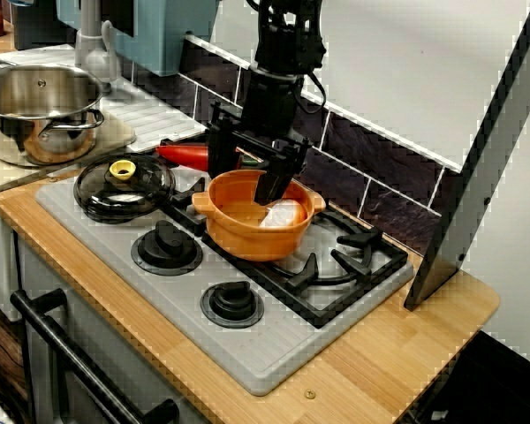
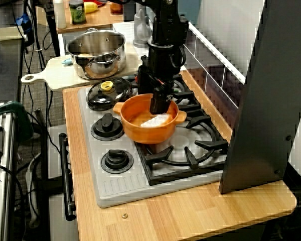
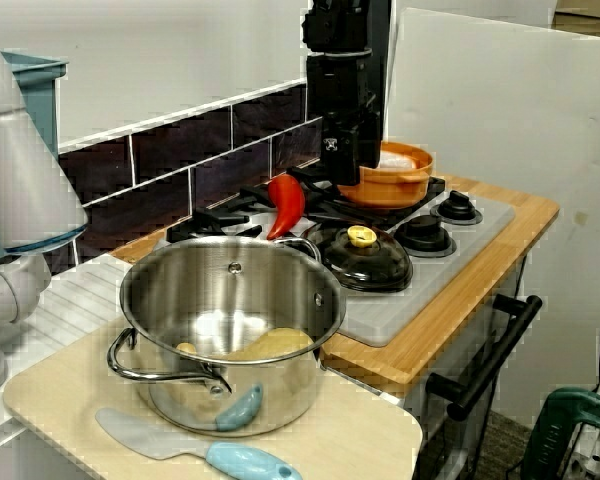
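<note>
One arm hangs over the stove. Its jaws stand wide and hold nothing. One finger dips inside the orange pot, close above the white thing on the pot's floor. The other finger hangs outside the back rim, so the rim lies between them, as both the front-corner view and the high side view show. The pot sits on the black grate, near the two knobs.

With the rim between the fingers, I judge that any closing should be slow and square to the rim. The pot looks light and could tip or skid on the grate bars. Any rise should go straight up to keep clear of the white thing and the rim.

A dark lid with a yellow knob lies just beside the pot, and a red pepper lies behind it by the dark tiles. Further off, a steel pot stands on a board with a blue spatula. The table is pale wood, and a grey panel leans at its far end.
</note>
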`<state>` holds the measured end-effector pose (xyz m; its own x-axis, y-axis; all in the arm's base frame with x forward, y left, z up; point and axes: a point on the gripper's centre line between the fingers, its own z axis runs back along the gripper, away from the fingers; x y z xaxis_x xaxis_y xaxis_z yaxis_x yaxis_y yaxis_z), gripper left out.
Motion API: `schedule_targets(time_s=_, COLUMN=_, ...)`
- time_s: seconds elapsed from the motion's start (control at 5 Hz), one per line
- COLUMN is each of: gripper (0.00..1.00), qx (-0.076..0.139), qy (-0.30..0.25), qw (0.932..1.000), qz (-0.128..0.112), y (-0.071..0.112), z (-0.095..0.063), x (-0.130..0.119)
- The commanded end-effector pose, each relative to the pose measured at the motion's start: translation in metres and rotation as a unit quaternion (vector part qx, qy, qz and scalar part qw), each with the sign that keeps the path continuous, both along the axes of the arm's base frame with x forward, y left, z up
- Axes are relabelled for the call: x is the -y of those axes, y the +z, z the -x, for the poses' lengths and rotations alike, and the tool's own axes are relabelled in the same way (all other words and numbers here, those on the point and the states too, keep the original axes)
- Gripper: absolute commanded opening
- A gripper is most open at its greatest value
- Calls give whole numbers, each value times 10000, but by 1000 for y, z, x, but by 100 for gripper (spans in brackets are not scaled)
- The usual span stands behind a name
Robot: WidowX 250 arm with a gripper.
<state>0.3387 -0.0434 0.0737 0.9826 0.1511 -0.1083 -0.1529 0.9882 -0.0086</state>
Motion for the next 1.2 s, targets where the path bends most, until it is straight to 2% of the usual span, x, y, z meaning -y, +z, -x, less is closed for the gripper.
schedule_targets(time_s=0.0, gripper=0, qx=312, qy=-47, qw=9994, qz=109, y=14, z=-10, x=-5)
schedule_targets(time_s=0.2, gripper=0, qx=286, qy=36, qw=9994, qz=204, y=16, z=-8, x=-8)
schedule_targets(time_s=0.6, gripper=0, qx=295, qy=41, qw=9994, qz=176, y=18, z=-8, x=-10)
schedule_targets(time_s=0.8, gripper=0, qx=338, qy=68, qw=9991, qz=245, y=21, z=-6, x=-15)
schedule_targets(time_s=1.0, gripper=0, qx=323, qy=-156, qw=9975, qz=607, y=28, z=-1, x=-24)
